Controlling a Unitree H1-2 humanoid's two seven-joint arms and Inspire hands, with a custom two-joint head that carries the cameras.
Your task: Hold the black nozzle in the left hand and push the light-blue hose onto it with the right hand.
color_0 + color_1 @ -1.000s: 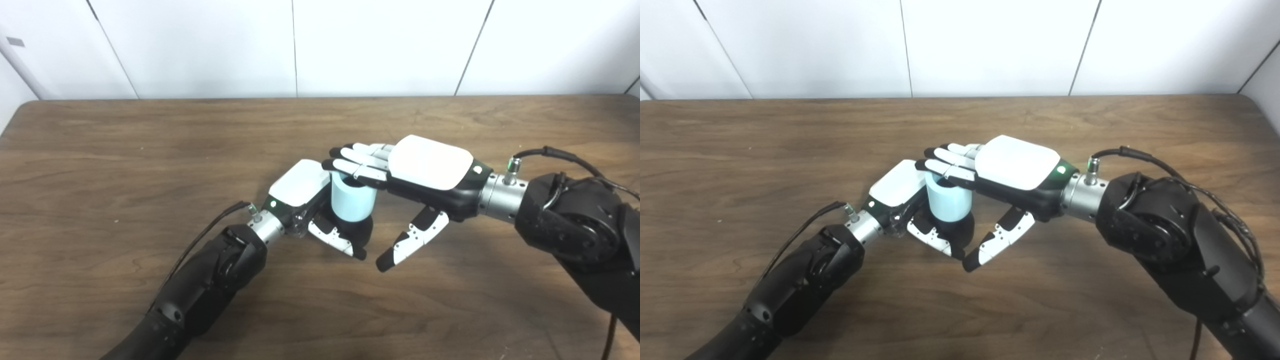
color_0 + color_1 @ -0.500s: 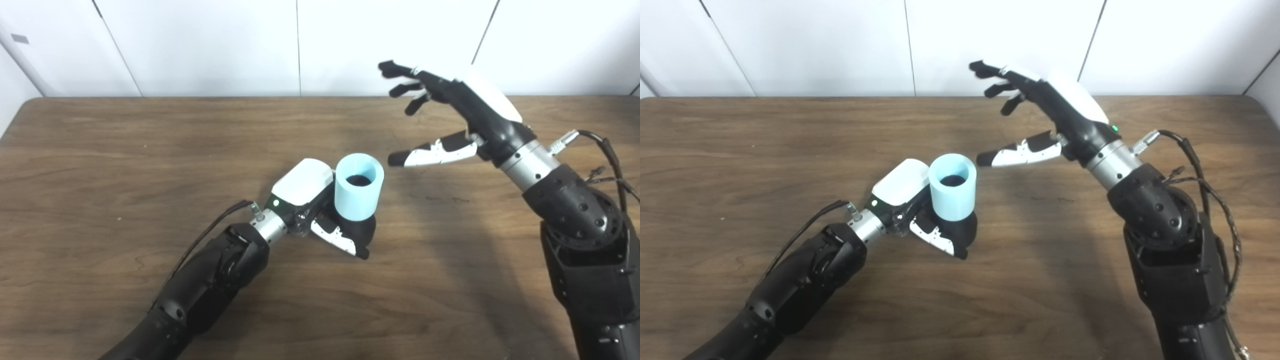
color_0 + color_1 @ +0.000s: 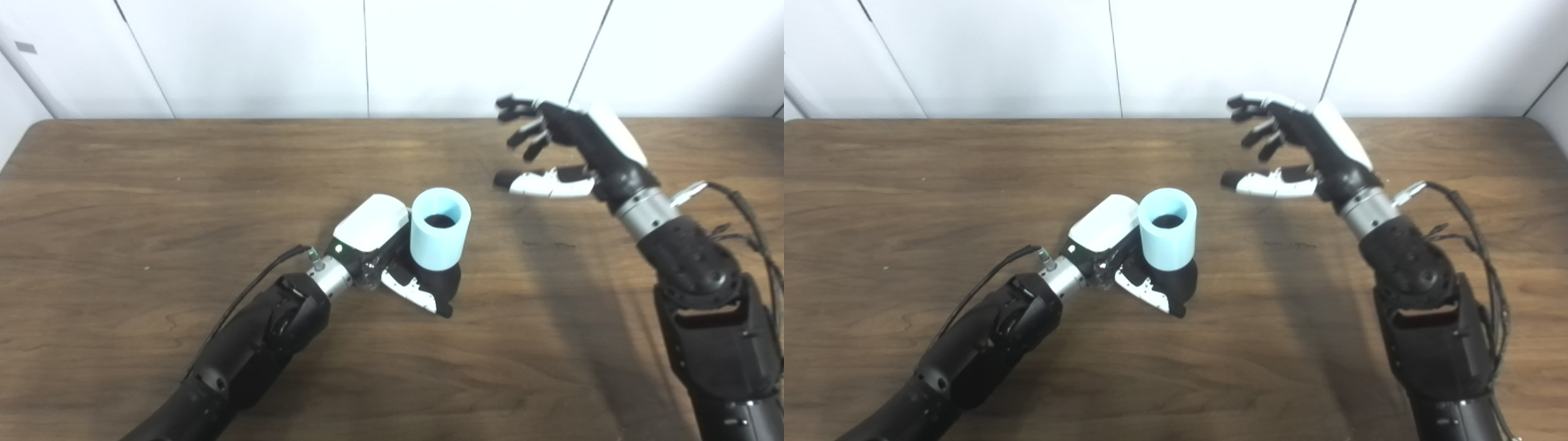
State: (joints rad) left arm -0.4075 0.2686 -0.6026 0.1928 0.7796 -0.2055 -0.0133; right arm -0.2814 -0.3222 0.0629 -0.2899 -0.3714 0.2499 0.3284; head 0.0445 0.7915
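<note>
A short light-blue hose [image 3: 440, 236] stands upright, seated over the black nozzle [image 3: 445, 283], whose dark base shows beneath it and whose dark top shows down its bore. My left hand [image 3: 392, 260] is shut around the nozzle's base near the middle of the wooden table [image 3: 122, 184]. My right hand [image 3: 566, 153] hovers raised to the right and farther back, well apart from the hose, open with fingers spread and nothing in it. In the right eye view the hose [image 3: 1167, 236] and right hand [image 3: 1298, 153] appear the same way.
White wall panels [image 3: 306, 55] run behind the table's far edge. Black cables trail from both wrists, one near the right forearm [image 3: 735, 208]. Nothing else lies on the wooden surface.
My right hand left the top of the hose, lifted up and away to the right, then dropped a little lower and farther right. Left hand, nozzle and hose stayed put.
</note>
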